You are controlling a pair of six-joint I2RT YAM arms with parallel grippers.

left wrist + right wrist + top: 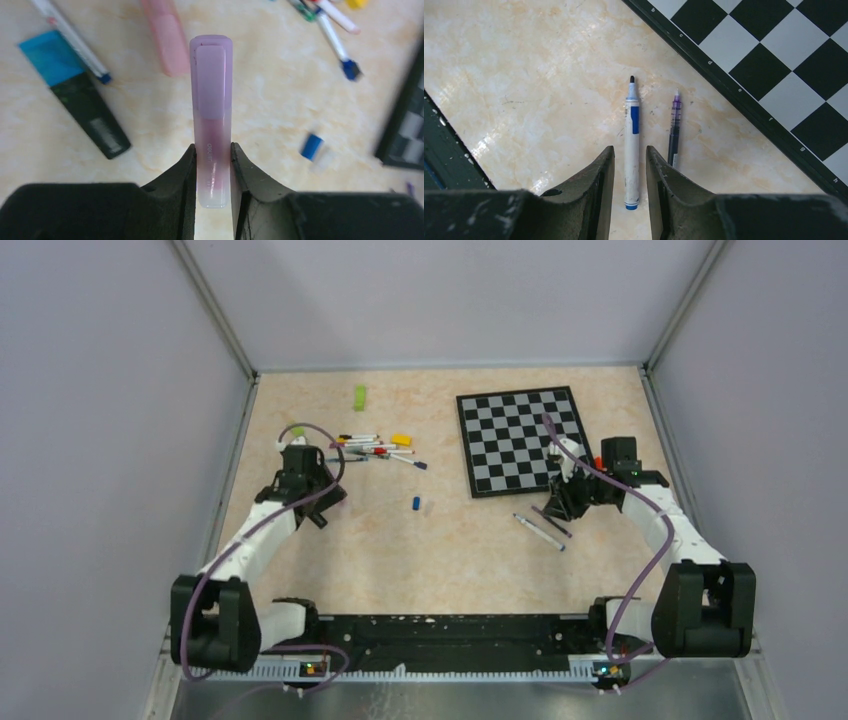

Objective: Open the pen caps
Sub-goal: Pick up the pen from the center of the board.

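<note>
While the blue marker (632, 145) and thin pen (674, 130) by the chessboard (774, 65) lie bare-tipped and a blue cap (312, 146) lies loose, much seems left: the left gripper (212, 165) clamps a lilac pen (211, 130) by its barrel, its cap (211, 75) on and beyond the jaws. The right gripper (630, 165) stands narrowly parted astride the marker, seemingly not gripping.

Blue pen cap (312, 146) and chessboard (402, 131) — both blurred, chessboard cropped rightward

A robotics lab test cell is indicated: a marble-patterned tabletop (470, 550) is enclosed by plain grey wall panels (100, 440) set in aluminium profiles (215, 310). A cabled left arm (250, 545) and right arm (665, 525) are bolted to a black mounting rail (440, 630). A chessboard (522, 440) and marker pens (375, 448) are laid out as props.
</note>
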